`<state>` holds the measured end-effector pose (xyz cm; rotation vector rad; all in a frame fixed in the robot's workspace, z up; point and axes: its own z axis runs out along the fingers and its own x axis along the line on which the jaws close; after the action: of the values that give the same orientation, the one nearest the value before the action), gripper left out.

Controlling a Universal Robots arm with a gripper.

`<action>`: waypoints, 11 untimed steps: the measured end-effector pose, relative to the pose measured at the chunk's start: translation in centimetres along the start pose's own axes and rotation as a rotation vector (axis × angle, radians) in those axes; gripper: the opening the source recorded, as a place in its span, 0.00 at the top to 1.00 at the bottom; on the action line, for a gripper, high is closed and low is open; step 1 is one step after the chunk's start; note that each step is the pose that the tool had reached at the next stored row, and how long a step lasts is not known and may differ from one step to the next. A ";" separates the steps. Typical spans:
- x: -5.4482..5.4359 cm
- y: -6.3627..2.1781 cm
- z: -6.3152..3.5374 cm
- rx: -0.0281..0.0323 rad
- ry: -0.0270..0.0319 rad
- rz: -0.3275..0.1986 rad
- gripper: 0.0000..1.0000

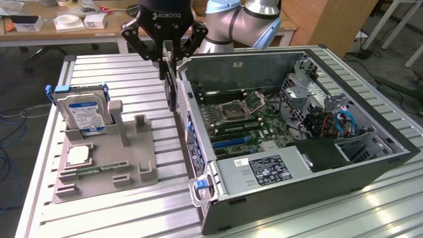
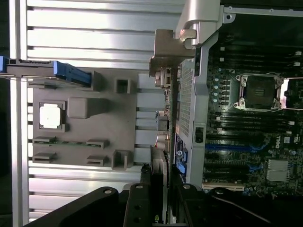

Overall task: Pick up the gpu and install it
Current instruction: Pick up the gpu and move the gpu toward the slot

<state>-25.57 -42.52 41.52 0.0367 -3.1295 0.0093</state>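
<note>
The gpu [image 1: 173, 91] hangs edge-on from my gripper [image 1: 170, 62], which is shut on its upper edge. It hovers just outside the rear wall of the open computer case [image 1: 370, 163], above the gap between the case and the grey fixture tray [image 1: 142, 171]. In the wrist view the gpu [image 2: 166, 118] runs away from my gripper [image 2: 160, 189], and its silver end bracket [image 2: 168, 47] is at the far end. The motherboard [image 1: 241, 116] lies exposed inside the case, with blue expansion slots [image 2: 227, 146] showing.
On the fixture tray stand a hard drive [image 1: 82, 111] with a blue-white label, a processor chip [image 1: 78, 154] and a narrow memory stick [image 1: 92, 171]. The power supply [image 1: 261, 171] and drive cage [image 1: 357, 144] fill the case's near end. All rests on a slatted metal table [image 1: 132, 213].
</note>
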 end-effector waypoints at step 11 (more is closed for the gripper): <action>-0.6 -0.02 -0.01 0.0000 0.0000 0.000 0.74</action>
<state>-24.92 -42.52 41.52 0.0366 -3.1294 0.0093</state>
